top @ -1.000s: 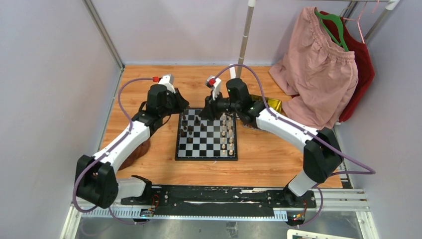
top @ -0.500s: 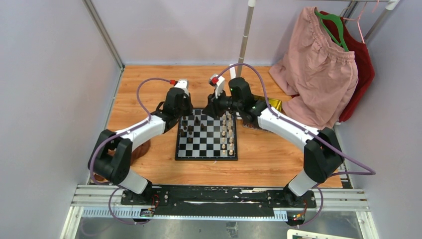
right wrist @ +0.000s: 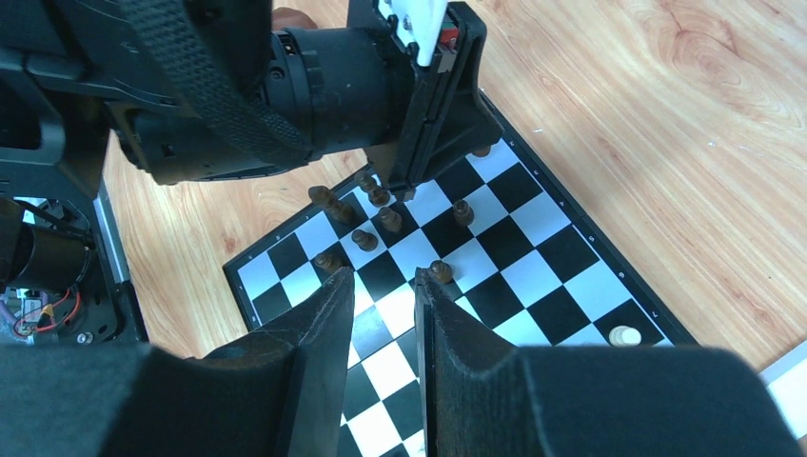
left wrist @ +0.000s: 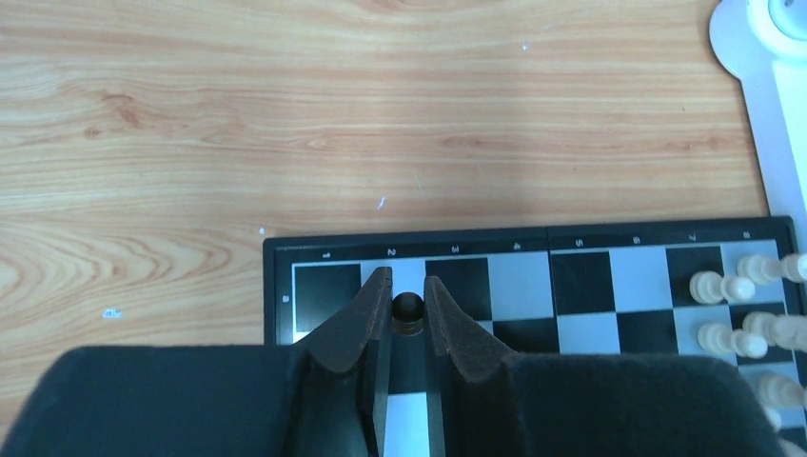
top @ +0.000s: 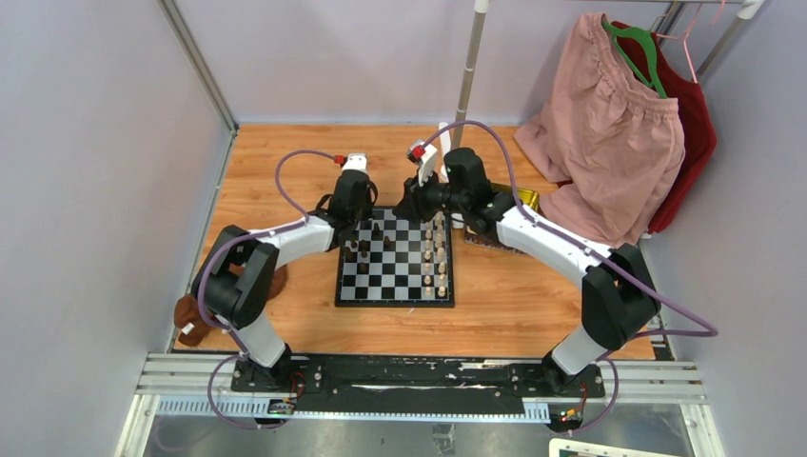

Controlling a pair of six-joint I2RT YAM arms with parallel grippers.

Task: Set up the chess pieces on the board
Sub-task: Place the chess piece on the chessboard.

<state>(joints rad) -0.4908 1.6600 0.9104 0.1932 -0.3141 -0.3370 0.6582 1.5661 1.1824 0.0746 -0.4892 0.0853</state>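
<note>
The left fingers point(left wrist: 387, 291) are pinched almost closed on a dark chess piece point(left wrist: 407, 311), whose round top shows between the two tips. They hang over the far left corner of the board point(top: 395, 286), above the row of squares next to its black rim. I cannot tell whether the piece's foot touches the board or is held just off it. The right fingers point(top: 410, 213) stand well apart with nothing between them, over the far edge of the board toward its middle. In the right wrist view, bare checkered squares show in the gap, and one dark piece point(right wrist: 440, 272) stands just beyond one fingertip without touching it. The board lies flat on the wooden tabletop point(top: 247, 171) between the two arms. The other dark pieces point(right wrist: 364, 238) stand in a loose cluster on the board's left side, mostly toward its far end, some of them close under the left arm's wrist. The cream-white pieces point(top: 434, 257) stand upright in two lines along the board's right side. A shiny gold tray point(top: 521, 198) lies on the tabletop near the board's far right corner, partly hidden by the right arm. At the far right a pink garment point(top: 609, 133) on a green hanger point(top: 630, 40) hangs in front of a red garment point(top: 699, 124). A brown soft thing point(top: 190, 319) lies at the tabletop's near left edge.
</note>
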